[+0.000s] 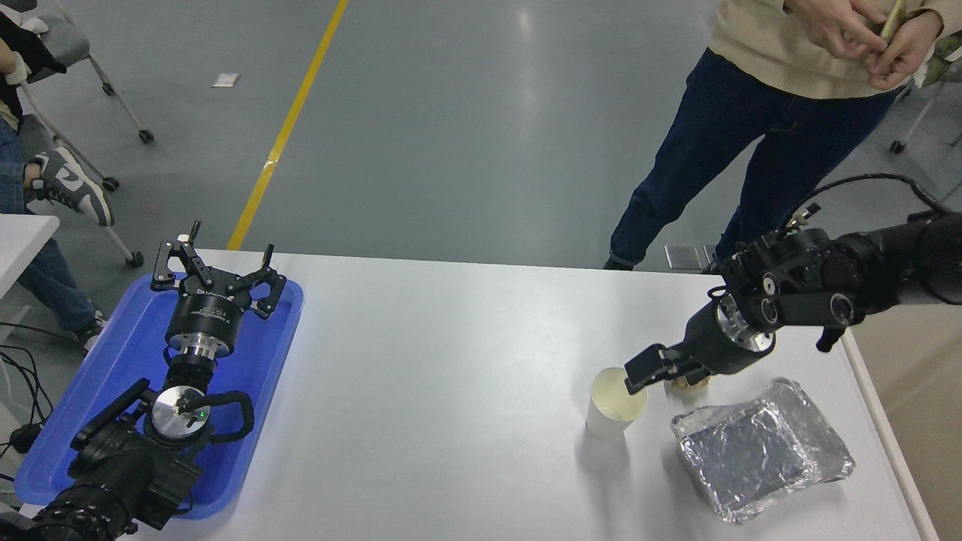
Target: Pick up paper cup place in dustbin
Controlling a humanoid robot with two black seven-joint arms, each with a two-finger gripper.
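Paper cup: the paper cup stands upright on the white table, toward its right side, open mouth up, cream inside showing.
Right gripper: the right gripper reaches in from the right edge and slants down to the cup's far right rim, one finger overlapping the rim (whether it touches the paper I cannot tell).
Right jaws: how far apart they stand cannot be told from this angle; nothing is seen lifted in them.
Paper ball: a crumpled tan paper ball sits just behind the gripper, mostly hidden by it.
Foil tray: a crinkled silver foil tray lies just right of the cup, apart from it.
Dustbin: the dustbin shows only as a beige side with a pale rim along the table's right edge.
Left gripper: the left gripper is parked at the lower left above the blue tray, its fingers spread and holding nothing.
Person: a person in a cream sweater and dark jeans stands at the far side, hands together.
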